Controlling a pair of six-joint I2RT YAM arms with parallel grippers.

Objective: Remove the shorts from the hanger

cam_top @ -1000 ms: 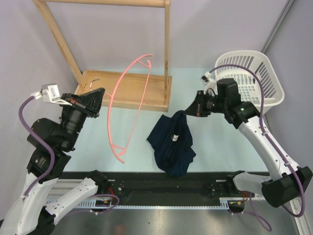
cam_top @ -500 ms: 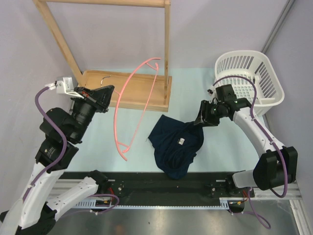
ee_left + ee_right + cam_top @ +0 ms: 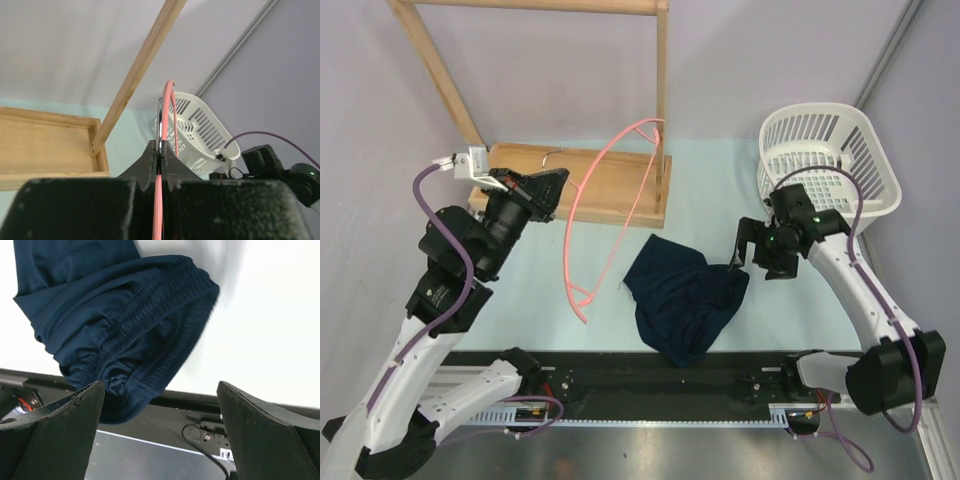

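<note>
The dark navy shorts (image 3: 682,298) lie crumpled on the table near the front edge, free of the hanger. The thin pink hanger (image 3: 569,235) hangs in the air as a long arc, to the left of the shorts. My left gripper (image 3: 552,186) is shut on its hook end, and the pink strip runs between the closed fingers in the left wrist view (image 3: 159,150). My right gripper (image 3: 740,252) hovers at the right edge of the shorts, open. In the right wrist view it (image 3: 160,385) holds nothing, and the shorts (image 3: 115,325) lie below and beyond its fingers.
A light wooden rack (image 3: 661,90) with a flat base (image 3: 605,190) stands at the back left, close behind the hanger. A white basket (image 3: 880,140) sits at the back right, behind the right arm. A black rail (image 3: 620,370) runs along the table's front edge.
My right gripper opened and let go of the shorts, which settled crumpled on the table, then moved down and right. My left gripper carried the hanger right toward the rack.
</note>
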